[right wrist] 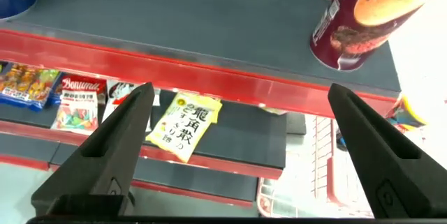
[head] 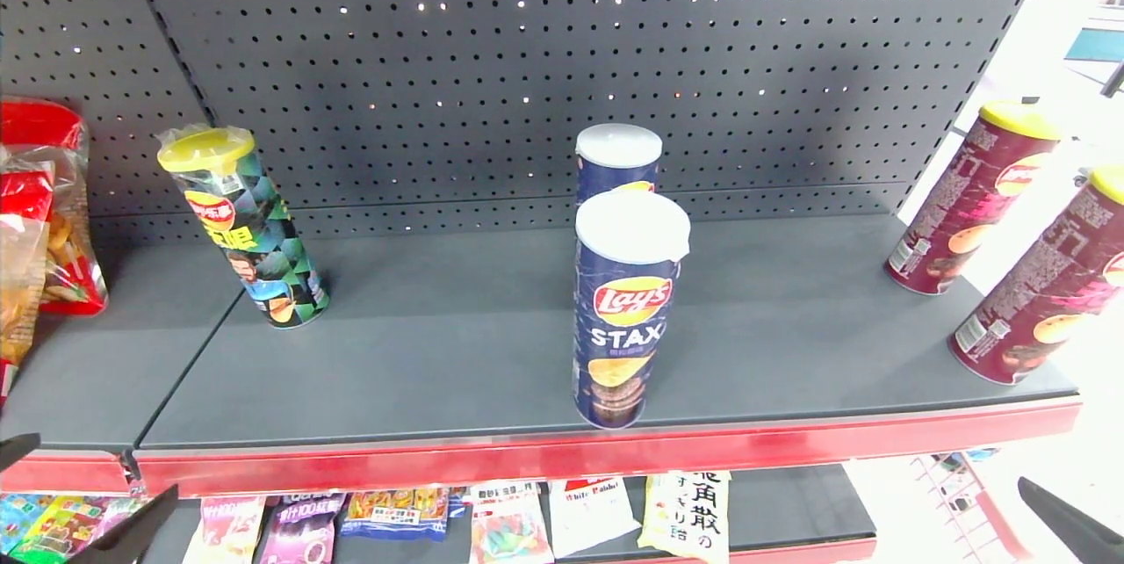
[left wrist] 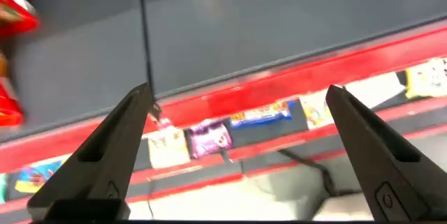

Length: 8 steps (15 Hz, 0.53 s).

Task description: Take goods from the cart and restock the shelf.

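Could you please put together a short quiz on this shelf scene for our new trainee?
1. True or false: the left gripper and the right gripper are both open.
2. The green can has a lid that is: A white, B yellow, C red.
3. How many blue cans stand on the shelf?
Key: 1 true; 2 B; 3 two, one behind the other.
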Available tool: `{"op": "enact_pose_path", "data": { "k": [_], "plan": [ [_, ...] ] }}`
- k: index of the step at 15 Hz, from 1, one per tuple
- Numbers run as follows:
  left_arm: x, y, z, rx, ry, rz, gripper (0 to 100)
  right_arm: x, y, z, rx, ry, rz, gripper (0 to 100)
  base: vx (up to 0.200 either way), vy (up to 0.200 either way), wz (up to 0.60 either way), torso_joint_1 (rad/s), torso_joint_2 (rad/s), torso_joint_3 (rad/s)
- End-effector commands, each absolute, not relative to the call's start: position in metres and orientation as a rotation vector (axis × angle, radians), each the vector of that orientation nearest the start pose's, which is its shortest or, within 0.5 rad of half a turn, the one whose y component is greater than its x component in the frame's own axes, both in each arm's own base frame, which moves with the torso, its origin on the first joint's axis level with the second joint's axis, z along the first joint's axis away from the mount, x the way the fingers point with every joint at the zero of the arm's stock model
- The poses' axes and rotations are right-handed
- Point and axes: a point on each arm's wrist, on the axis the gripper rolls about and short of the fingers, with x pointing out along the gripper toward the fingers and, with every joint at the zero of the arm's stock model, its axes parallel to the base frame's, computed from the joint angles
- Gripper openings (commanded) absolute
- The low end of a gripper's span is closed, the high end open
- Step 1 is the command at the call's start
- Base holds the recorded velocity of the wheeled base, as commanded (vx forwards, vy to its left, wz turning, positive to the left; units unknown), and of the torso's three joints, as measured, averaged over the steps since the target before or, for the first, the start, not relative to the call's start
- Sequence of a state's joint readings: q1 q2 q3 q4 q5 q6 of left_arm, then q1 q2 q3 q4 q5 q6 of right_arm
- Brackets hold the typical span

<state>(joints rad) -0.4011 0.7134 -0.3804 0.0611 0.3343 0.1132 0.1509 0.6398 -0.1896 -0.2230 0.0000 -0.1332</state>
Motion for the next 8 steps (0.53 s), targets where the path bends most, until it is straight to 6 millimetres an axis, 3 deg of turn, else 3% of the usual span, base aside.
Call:
{"op": "enact_pose_path", "data": {
  "k": [1, 7, 8],
  "plan": [
    [0.042, -0.009, 0.173, 0.257, 0.307, -0.056, 100, 0.05, 0.008, 0.151, -0.149, 0.209, 0.163, 100, -0.2, 0.0, 0.0, 0.002, 0.0, 0.002],
    [0.022, -0.001, 0.167, 0.263, 0.269, -0.053, 100, 0.043, 0.006, 0.151, -0.153, 0.176, 0.157, 100, -0.2, 0.0, 0.0, 0.004, 0.0, 0.002],
    [0.02, 0.0, 0.164, 0.267, 0.271, -0.054, 100, 0.042, 0.006, 0.15, -0.153, 0.175, 0.155, 100, 0.0, 0.0, 0.0, 0.0, 0.0, 0.0]
  ]
}}
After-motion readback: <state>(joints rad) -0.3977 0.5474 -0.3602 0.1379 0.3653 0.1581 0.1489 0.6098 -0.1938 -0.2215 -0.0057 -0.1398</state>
